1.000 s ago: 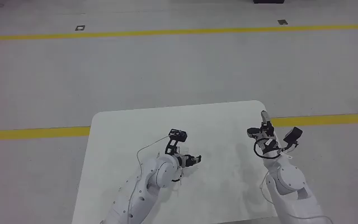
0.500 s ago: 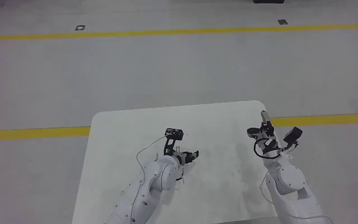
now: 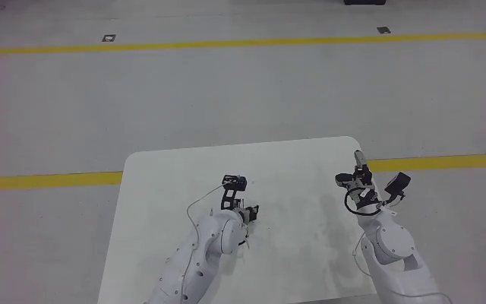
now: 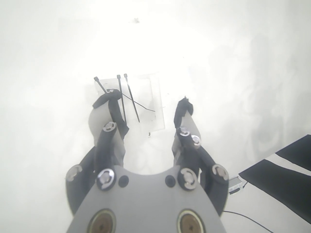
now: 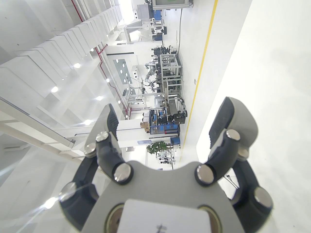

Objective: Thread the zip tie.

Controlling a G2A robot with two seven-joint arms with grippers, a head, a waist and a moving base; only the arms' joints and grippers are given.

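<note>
a finger of the left gripper (image 4: 145,101) hides the tail ends of two zip ties (image 4: 120,86).

Pale grey floor (image 3: 228,99) carries two yellow lines (image 3: 243,44): one well beyond the right tool (image 5: 168,109), one passing the white tabletop (image 3: 152,228). Ahead of the tool: equipment racks (image 5: 167,78), ceiling lights (image 5: 54,89).

White surface (image 3: 304,159), rounded corners. Two yellow floor lines: far one (image 3: 228,43), near one (image 3: 61,181) running behind the surface. Small dark floor plate (image 3: 109,36). Distant potted plant (image 5: 157,146) below machine racks (image 5: 165,120).
</note>
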